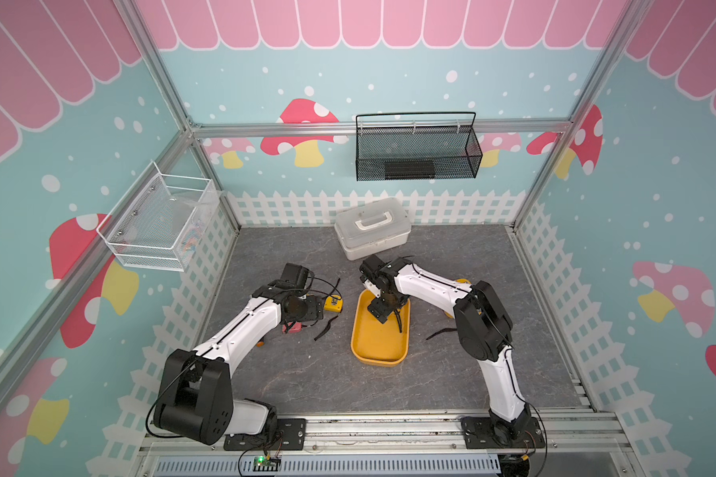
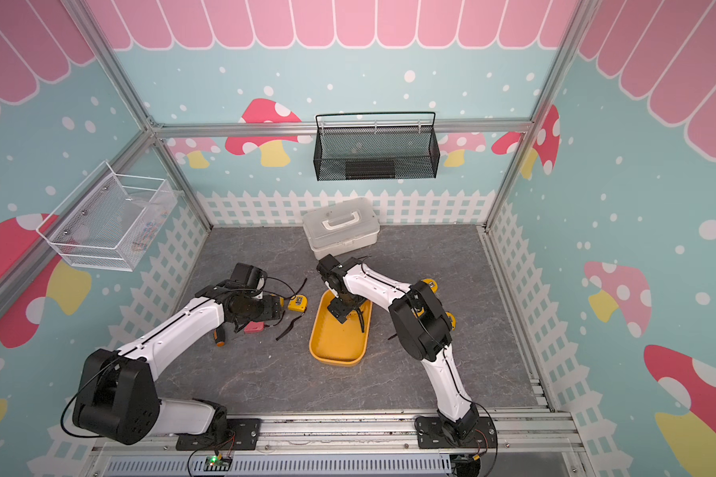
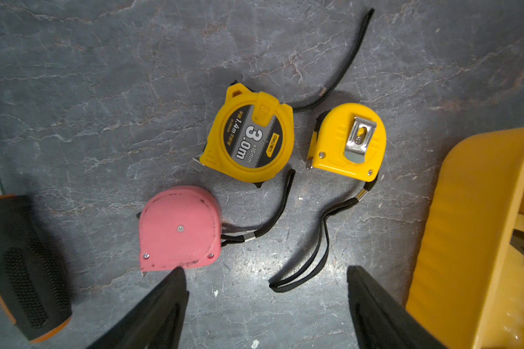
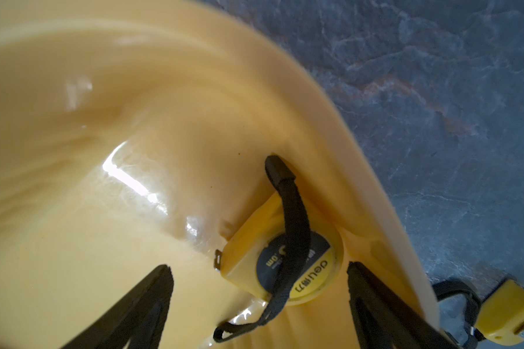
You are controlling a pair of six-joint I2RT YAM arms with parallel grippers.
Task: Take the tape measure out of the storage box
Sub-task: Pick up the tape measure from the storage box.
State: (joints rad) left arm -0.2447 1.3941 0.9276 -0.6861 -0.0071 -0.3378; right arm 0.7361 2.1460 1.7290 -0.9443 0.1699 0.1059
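- The tape measure, yellow, lies label-up in the storage box, against the wall at the tub's upper end, mid-frame in both top views.
- The right arm rises from lower right, with its wrist tipped down into the tub. The right gripper has its jaws wide apart, flanking the tape measure, not clamped.
- The left arm reaches from lower left. The left gripper is spread and empty above a pink tape and 2 yellow tapes on the table.
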